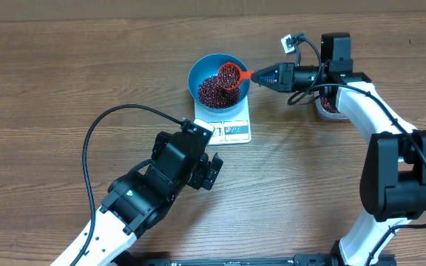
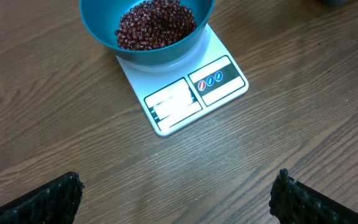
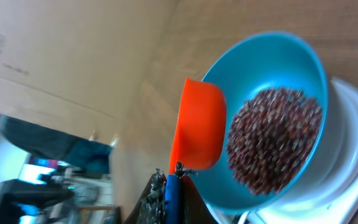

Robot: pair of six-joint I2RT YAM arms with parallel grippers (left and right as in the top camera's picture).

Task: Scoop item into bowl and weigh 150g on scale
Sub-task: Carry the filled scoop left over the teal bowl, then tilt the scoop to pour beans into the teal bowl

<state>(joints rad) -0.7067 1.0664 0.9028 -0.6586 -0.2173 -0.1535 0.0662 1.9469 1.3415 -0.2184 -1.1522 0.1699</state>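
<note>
The blue bowl (image 1: 198,71) stands on the white scale (image 1: 235,130) and holds a heap of dark red beans (image 1: 211,92). My right gripper (image 1: 261,74) is shut on the handle of an orange-red scoop (image 1: 230,75). The scoop hangs over the bowl's right rim with beans in it. In the right wrist view the scoop (image 3: 197,124) is turned on its side next to the bowl (image 3: 272,46) and the beans (image 3: 272,137). My left gripper (image 1: 211,171) is held open above the table, on the near side of the scale (image 2: 191,93), with only bare wood between its fingers (image 2: 55,199).
A container of beans (image 1: 330,108) sits behind the right arm, mostly hidden by it. The left arm's black cable (image 1: 95,137) loops over the table at the left. A cardboard wall (image 1: 124,11) closes off the far edge.
</note>
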